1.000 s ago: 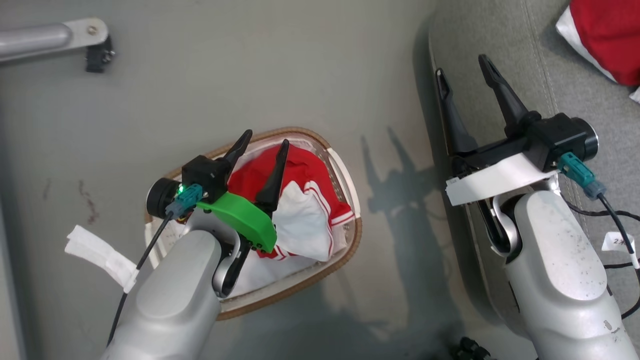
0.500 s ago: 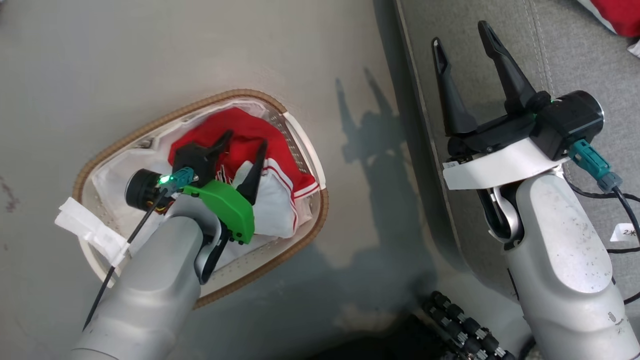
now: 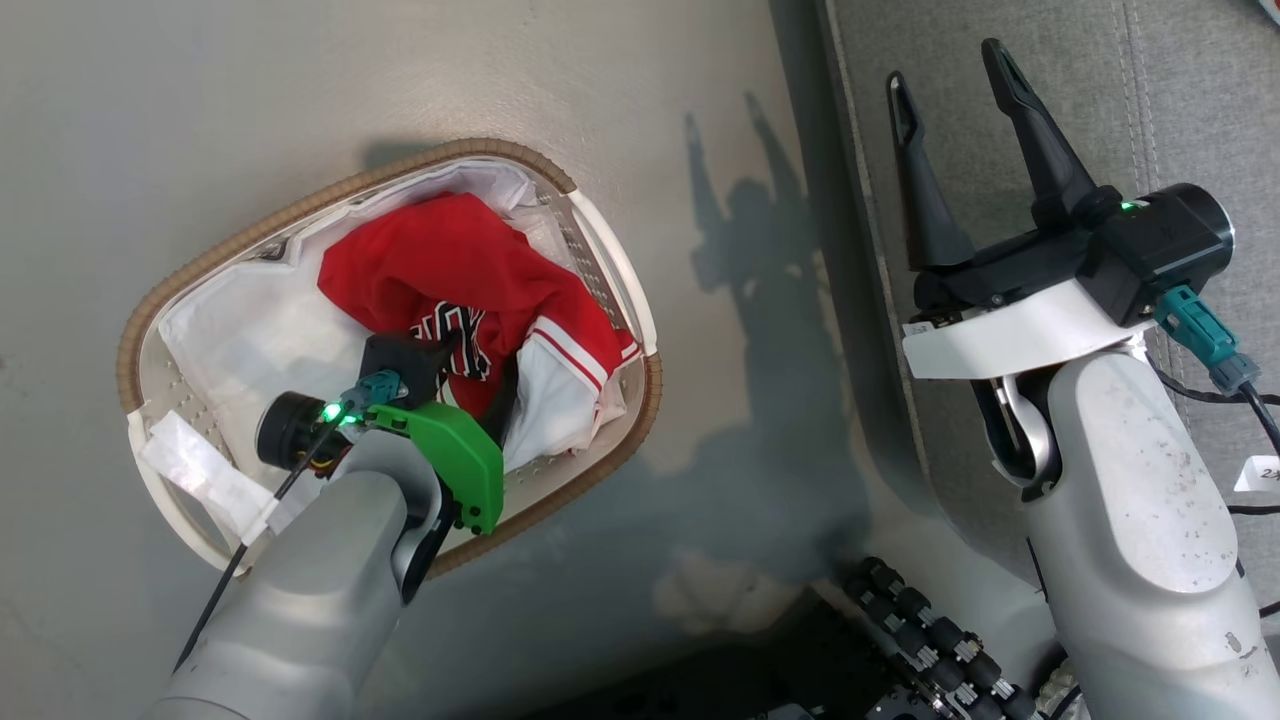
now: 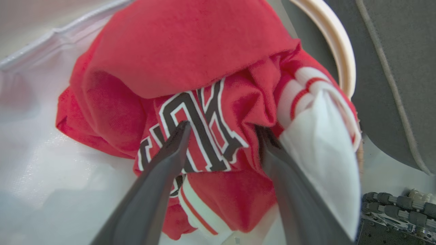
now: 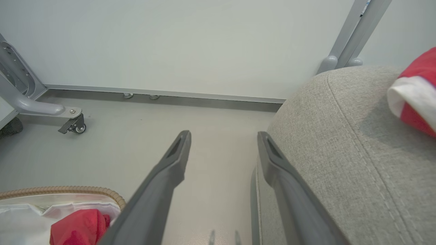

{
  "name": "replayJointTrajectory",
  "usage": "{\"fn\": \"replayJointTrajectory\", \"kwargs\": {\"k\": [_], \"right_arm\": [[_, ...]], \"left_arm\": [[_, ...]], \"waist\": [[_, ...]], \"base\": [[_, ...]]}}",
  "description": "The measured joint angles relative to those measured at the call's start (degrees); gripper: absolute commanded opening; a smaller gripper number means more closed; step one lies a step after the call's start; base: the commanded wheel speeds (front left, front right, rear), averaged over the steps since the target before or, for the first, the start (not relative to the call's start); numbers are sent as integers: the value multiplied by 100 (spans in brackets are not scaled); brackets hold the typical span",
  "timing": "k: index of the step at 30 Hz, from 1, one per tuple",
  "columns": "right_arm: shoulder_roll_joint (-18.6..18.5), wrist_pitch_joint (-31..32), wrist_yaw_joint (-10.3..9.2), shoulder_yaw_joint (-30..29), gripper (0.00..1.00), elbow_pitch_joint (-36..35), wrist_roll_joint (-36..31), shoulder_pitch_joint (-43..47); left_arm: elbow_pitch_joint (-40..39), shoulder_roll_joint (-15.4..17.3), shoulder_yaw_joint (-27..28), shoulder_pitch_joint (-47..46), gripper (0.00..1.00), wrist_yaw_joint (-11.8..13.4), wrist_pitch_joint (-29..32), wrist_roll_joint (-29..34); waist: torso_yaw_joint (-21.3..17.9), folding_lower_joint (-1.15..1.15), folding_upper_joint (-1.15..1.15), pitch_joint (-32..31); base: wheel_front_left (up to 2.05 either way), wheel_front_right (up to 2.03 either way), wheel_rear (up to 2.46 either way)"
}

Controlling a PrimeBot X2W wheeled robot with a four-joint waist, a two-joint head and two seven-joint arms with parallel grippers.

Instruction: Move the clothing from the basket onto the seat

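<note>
Basket point(image 3: 460, 150): oval, perforated white plastic with a brown woven rim. It holds a white liner point(image 3: 240, 330) and crumpled red clothing point(image 3: 450, 260).

Left gripper point(image 3: 475, 370): jaws apart, fingers sunk astride a fold. The left wrist view resolves black-and-white lettering there.

Right gripper point(image 3: 945, 65): jaws apart, empty, over the edge of the seat point(image 3: 1180, 100), which is grey woven fabric with stitched seams. The right wrist view shows a red-and-white garment point(image 5: 415, 92) lying on it.

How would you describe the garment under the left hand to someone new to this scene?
Left of the grey seat stands an oval, brown-rimmed basket. Inside, on its white liner, lies the clothing, a crumpled red bundle straddled by the open left hand. Black white-edged lettering and striped white panels distinguish it from the plain liner.
</note>
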Motion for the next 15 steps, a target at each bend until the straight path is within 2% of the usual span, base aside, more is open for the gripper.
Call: {"fn": "replayJointTrajectory", "kwargs": {"k": [1, 2, 7, 15], "right_arm": [[0, 0, 0, -4, 100, 0, -7, -1], [0, 0, 0, -7, 100, -1, -15, -3], [0, 0, 0, -4, 100, 11, -32, -46], [0, 0, 0, 54, 100, 174, 7, -135]], "left_arm": [[16, 0, -98, -26, 44, 0, -1, -97], [9, -3, -155, -59, 0, 0, 0, -167], [-113, 79, -441, -189, 0, 0, -1, -457], [-424, 215, -369, -135, 0, 0, 0, -639]], "waist": [[13, 0, 0, 8], [25, 0, 0, 14], [65, 0, 0, 15], [58, 0, 0, -220]], "base": [[0, 0, 0], [0, 0, 0], [0, 0, 0], [0, 0, 0]]}}
